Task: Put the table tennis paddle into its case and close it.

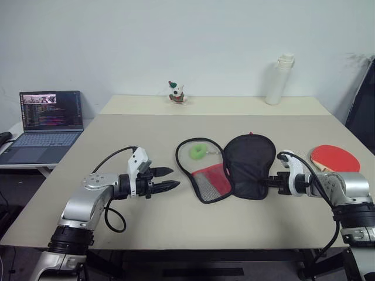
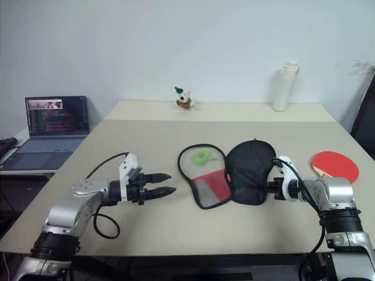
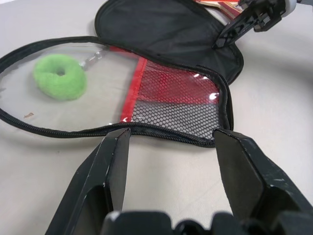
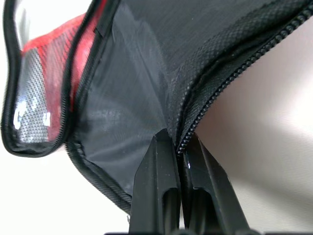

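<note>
A: Where was the case [image 1: 234, 170] at that moment?

B: It lay unzipped and spread flat on the tabletop [image 1: 176, 216], near the middle. The black half was toward three o'clock, and the clear half with the red mesh pocket [image 1: 212, 181] was toward nine o'clock. The green pompom pull [image 1: 197, 151] rested on the clear half.

A: And the right gripper [image 1: 270, 181]?

B: Its fingers [image 4: 168, 191] were pressed together on the zipped edge of the black half, at the case's three o'clock side. The right wrist view showed the fabric and zipper pinched between them.

A: What about the left gripper [image 1: 170, 178]?

B: It hung just above the tabletop at nine o'clock of the case, apart from it. Its fingers [image 3: 105, 166] were partly open with nothing between them, pointing at the mesh end.

A: The table tennis paddle [image 1: 335, 158]?

B: It lay red face up on the tabletop, at three o'clock of the case, beyond the right arm and not touching the case.

A: Anything else?

B: A laptop [image 1: 44, 126] stood open at the far nine o'clock side; a small toy figure [image 1: 176, 93] and a white bottle [image 1: 279, 79] stood at twelve o'clock.
</note>
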